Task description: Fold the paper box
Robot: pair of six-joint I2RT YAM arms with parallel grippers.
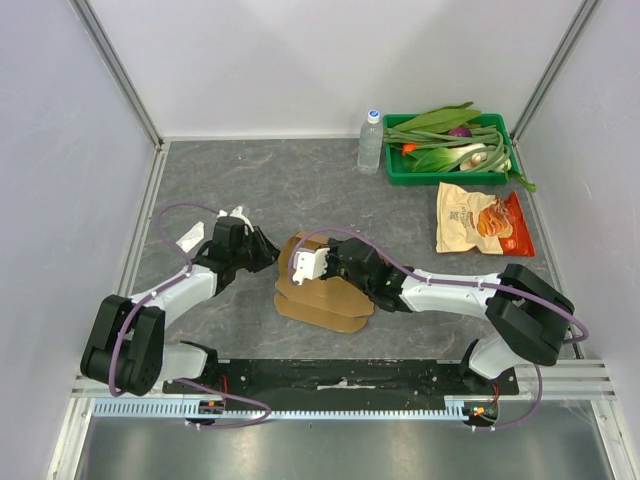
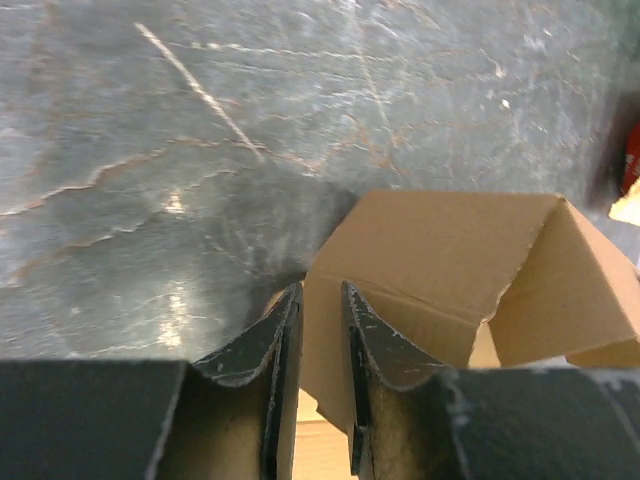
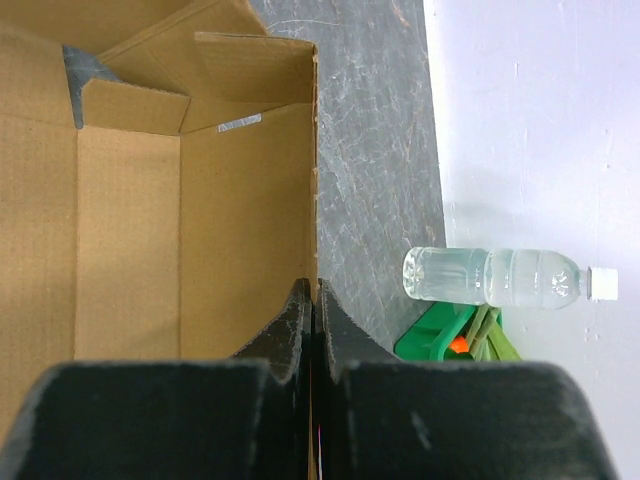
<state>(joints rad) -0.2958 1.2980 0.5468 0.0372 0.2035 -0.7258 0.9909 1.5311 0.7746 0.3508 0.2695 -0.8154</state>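
Right wrist, right tool (image 3: pixel 312 300) pinching paper box (image 3: pixel 130 220)

Grey stone-pattern table (image 1: pixel 300 180) fills the middle of the frame, veined, with soft glare patches. Plain white back wall (image 1: pixel 330 60) at the top, left wall (image 1: pixel 50 150) and right wall (image 1: pixel 600 120) at the sides. Aluminium posts (image 1: pixel 116 70) run diagonally in the upper corners. Metal rail (image 1: pixel 330 407) along the bottom. Even, diffuse light.

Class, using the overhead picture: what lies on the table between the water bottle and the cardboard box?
Nothing. In the top view, the table is bare between the bottle and the box.
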